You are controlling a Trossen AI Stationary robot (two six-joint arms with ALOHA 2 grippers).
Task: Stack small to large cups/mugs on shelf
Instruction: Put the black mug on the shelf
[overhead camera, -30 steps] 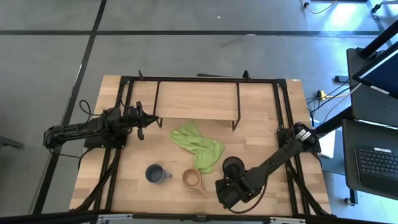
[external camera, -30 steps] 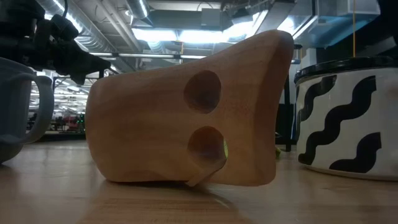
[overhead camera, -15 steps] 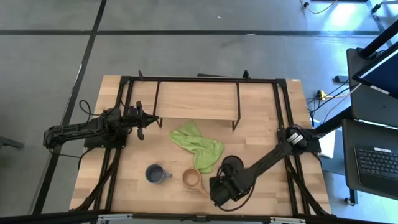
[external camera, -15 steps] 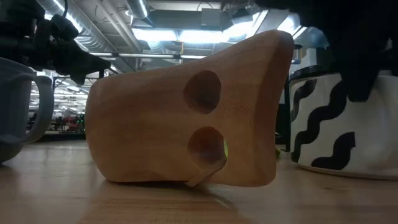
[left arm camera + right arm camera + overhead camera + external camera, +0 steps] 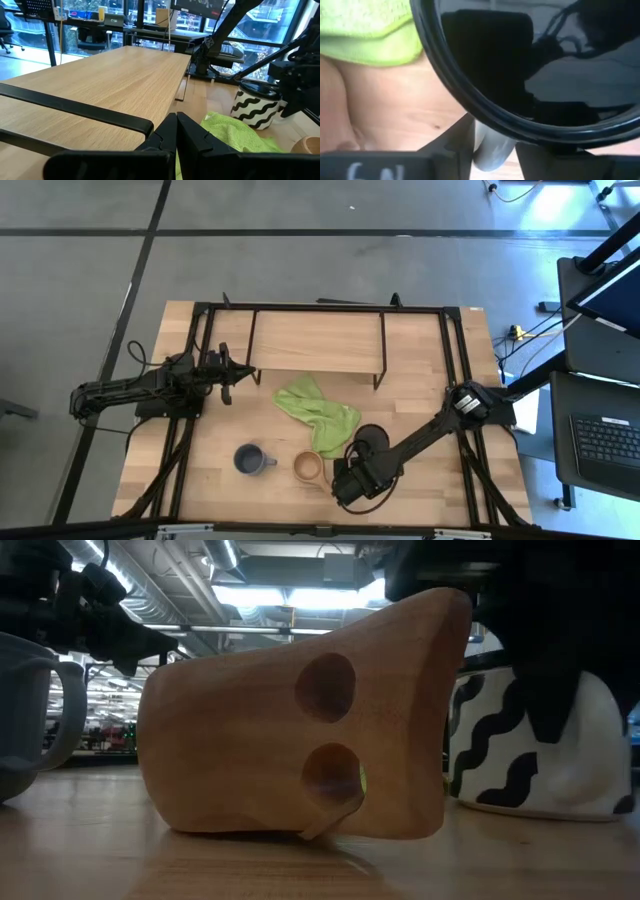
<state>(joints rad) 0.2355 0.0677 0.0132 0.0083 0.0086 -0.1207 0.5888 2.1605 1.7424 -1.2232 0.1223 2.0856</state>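
From above, your right gripper (image 5: 345,484) sits low at the table's front edge, just beside the large mug (image 5: 372,444) and close to the small wooden cup (image 5: 309,467); the medium grey-blue mug (image 5: 249,459) stands beyond that cup, away from the gripper, and the green cloth (image 5: 318,416) lies between the mugs and the shelf (image 5: 315,340), which carries nothing yet. Your left gripper (image 5: 226,373) waits well off by the shelf's left leg. From this view you cannot tell whether the right fingers are apart or pinched, so don't assume a hold. At table height the wooden cup (image 5: 300,720) fills the middle, lying with its two-holed handle toward the camera, and the dark arm hangs in front of the wave-patterned mug (image 5: 530,750); a sideways sweep here could knock the cup or tip the mug. The left wrist view shows its fingers pressed together over the shelf board (image 5: 100,80), with the patterned mug (image 5: 254,104) and cloth (image 5: 235,132) far ahead, so that arm poses no risk for now. The right wrist view looks straight at the mug's black rim (image 5: 470,100) and dark inside, with a pale rounded piece, perhaps the handle, between the fingers; the grip itself is hidden. If only the rim edge is pinched, the mug may swing or slip on lifting, and the cloth (image 5: 365,30) touching its side could drag along.
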